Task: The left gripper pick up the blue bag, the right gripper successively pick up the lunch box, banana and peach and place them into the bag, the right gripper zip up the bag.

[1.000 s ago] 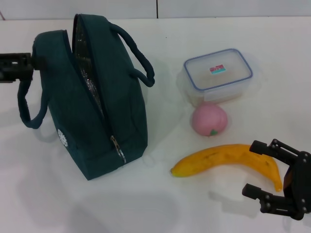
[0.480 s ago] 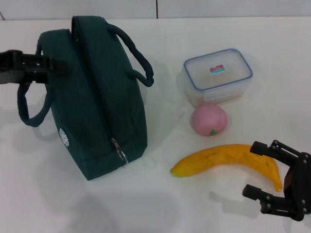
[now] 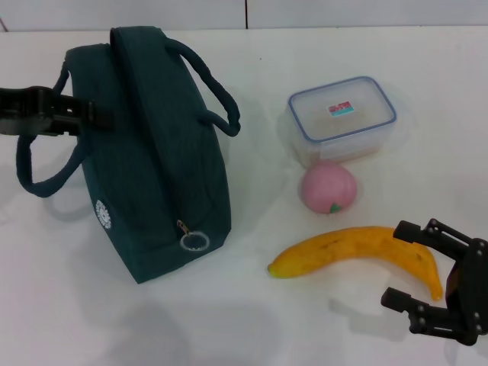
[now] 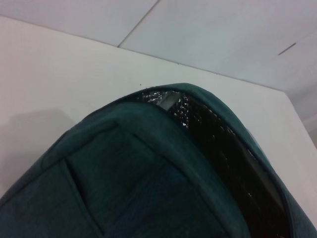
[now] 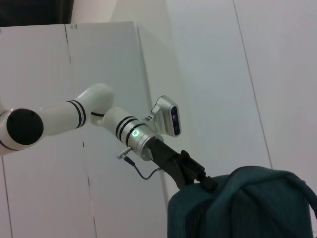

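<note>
My left gripper (image 3: pixel 95 116) is pressed against the upper far side of the blue bag (image 3: pixel 156 168), right beside the handle (image 3: pixel 42 164) that loops down on that side. From the head view I cannot tell whether its fingers have closed on the fabric or only rest against it. My left wrist camera shows just the bag's top edge and a strip of silver lining (image 4: pixel 218 134), so the mouth is at least partly unzipped. That suits the job, since 3 things have to go in through it.

The bag stands on the white table (image 3: pixel 91 320), leaning a little, with its ring zipper pull (image 3: pixel 194 242) hanging low on the near end. I judge the lift has not really started.

My right gripper (image 3: pixel 427 274) waits low at the near right, fingers spread wide and holding nothing, just beside the thin end of the banana (image 3: pixel 358 252). The peach (image 3: pixel 329 187) sits between the banana and the lunch box (image 3: pixel 342 118), touching or nearly touching the box. All 3 are well apart from the bag, so my right arm has room to reach each in turn once the bag is held open.
</note>
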Action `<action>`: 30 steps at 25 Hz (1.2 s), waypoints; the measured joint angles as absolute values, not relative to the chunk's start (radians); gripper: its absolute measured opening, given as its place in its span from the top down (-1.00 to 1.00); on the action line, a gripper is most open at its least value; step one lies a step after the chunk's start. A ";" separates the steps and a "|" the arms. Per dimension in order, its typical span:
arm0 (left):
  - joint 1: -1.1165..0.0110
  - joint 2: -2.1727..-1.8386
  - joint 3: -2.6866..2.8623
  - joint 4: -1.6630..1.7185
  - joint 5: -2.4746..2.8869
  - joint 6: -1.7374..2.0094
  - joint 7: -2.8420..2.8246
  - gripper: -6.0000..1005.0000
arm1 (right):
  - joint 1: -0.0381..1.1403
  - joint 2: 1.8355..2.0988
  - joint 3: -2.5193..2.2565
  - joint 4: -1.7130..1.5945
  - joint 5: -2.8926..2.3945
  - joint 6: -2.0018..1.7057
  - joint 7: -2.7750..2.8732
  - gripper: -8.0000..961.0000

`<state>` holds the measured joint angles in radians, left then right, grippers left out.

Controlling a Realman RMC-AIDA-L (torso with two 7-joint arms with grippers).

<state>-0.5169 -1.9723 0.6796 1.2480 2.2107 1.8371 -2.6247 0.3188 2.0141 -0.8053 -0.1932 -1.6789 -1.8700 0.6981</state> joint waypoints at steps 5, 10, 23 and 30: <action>-0.521 -1.973 0.674 1.248 2.205 1.836 -2.616 -0.14 | 0.319 2.014 -0.805 -0.192 -1.672 -1.874 0.698 -0.81; -0.526 -1.971 0.680 1.248 2.211 1.834 -2.615 0.34 | 0.318 2.014 -0.805 -0.186 -1.672 -1.876 0.698 -0.81; -0.535 -1.965 0.681 1.242 2.116 1.839 -2.618 0.92 | 0.297 2.012 -0.806 -0.153 -1.515 -1.914 0.804 -0.81; -0.536 -1.968 0.675 1.238 2.097 1.841 -2.618 0.92 | 0.275 2.004 -0.805 -0.151 -1.270 -1.888 1.226 -0.81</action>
